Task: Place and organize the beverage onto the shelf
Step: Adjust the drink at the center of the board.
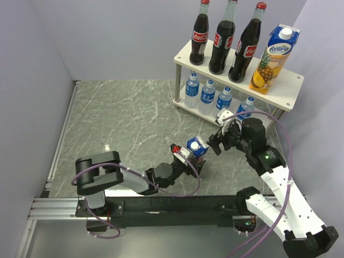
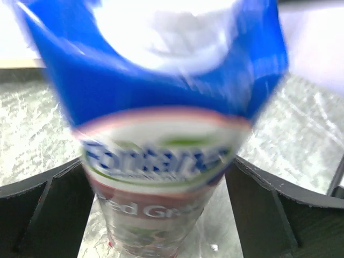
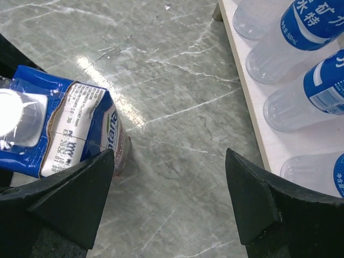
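Entry 1, Fontana red grape juice carton [image 1: 196,146]: blue top, white cap. Standing on the grey marble table [image 1: 123,113], off the shelf, in front of its lower tier and near the middle of the work area. Blurred in the left wrist view [image 2: 161,161].

Entry 2, left gripper [image 1: 191,156]: set around that carton, one of its fingers [image 2: 54,204] on each side of the lower body. Clamped or just clear of the carton walls: cannot tell from these views.

Entry 3, right gripper [image 1: 217,141]: jaws spread wide, holding nothing, bare marble between the fingertips. Positioned just to the right of the red grape carton, between it and the shelf.

Entry 4, shelf [image 1: 287,88]: two pale wooden boards on thin metal legs, at the far right of the table.
- Upper board: three red-capped cola bottles [image 1: 221,45] upright in a row, then a Fontana pineapple juice carton [image 1: 274,56] at the right end.
- Lower board [image 3: 274,142]: four blue-labelled water bottles [image 1: 207,97] upright in a row.
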You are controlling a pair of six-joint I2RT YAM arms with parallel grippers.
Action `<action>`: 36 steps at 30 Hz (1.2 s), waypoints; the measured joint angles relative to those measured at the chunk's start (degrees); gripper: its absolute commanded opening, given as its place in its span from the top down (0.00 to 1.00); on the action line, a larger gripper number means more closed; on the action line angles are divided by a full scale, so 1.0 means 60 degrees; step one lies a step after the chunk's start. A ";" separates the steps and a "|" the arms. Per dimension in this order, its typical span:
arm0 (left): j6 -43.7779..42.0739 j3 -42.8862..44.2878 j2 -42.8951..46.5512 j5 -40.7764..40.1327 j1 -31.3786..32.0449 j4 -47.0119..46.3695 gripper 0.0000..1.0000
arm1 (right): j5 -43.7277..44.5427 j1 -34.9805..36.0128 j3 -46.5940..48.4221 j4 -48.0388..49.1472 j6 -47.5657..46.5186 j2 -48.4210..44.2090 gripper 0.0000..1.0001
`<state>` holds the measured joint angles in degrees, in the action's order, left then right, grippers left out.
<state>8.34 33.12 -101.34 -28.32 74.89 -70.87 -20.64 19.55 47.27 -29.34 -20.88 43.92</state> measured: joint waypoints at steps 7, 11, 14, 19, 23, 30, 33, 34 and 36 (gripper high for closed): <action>0.0120 -0.0138 0.1231 0.0266 0.0084 0.1202 0.01 | 0.0189 0.0000 -0.0022 -0.0317 0.0073 -0.0288 0.11; 0.0124 -0.0171 0.2004 0.0612 0.0215 0.2379 0.01 | 0.0474 0.0000 -0.0007 -0.0488 0.0266 -0.0321 0.12; 0.0124 -0.0175 0.2805 0.1093 0.0386 0.3413 0.01 | 0.0597 -0.0007 0.0087 -0.0798 0.0408 -0.0372 0.11; 0.0087 -0.0175 0.4433 0.1606 0.0656 0.4940 0.01 | 0.0565 -0.0015 0.0342 -0.1133 0.0608 -0.0616 0.11; 0.0171 -0.0044 0.4754 0.1443 0.0586 0.5544 0.00 | 0.0066 -0.0018 0.0375 -0.1104 0.1009 -0.0452 0.11; 0.0426 -0.0036 0.4470 0.0889 0.0299 0.6065 0.00 | -0.0452 -0.0015 0.0856 -0.1144 0.1180 0.1191 0.11; 0.0463 -0.0036 0.4539 0.0889 0.0291 0.6247 0.01 | -0.0331 -0.0015 0.0874 -0.1224 0.1195 0.1326 0.11; 0.0477 -0.0036 0.4619 0.0892 0.0259 0.6353 0.01 | -0.0266 -0.0015 0.0918 -0.1249 0.1191 0.1271 0.11; 0.0492 -0.0036 0.4852 0.0900 0.0193 0.6575 0.00 | -0.0102 -0.0015 0.1147 -0.1337 0.1191 0.1198 0.10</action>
<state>11.29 32.91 -72.23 -22.92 76.05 -31.42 -21.26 19.46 54.15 -37.36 -13.74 51.11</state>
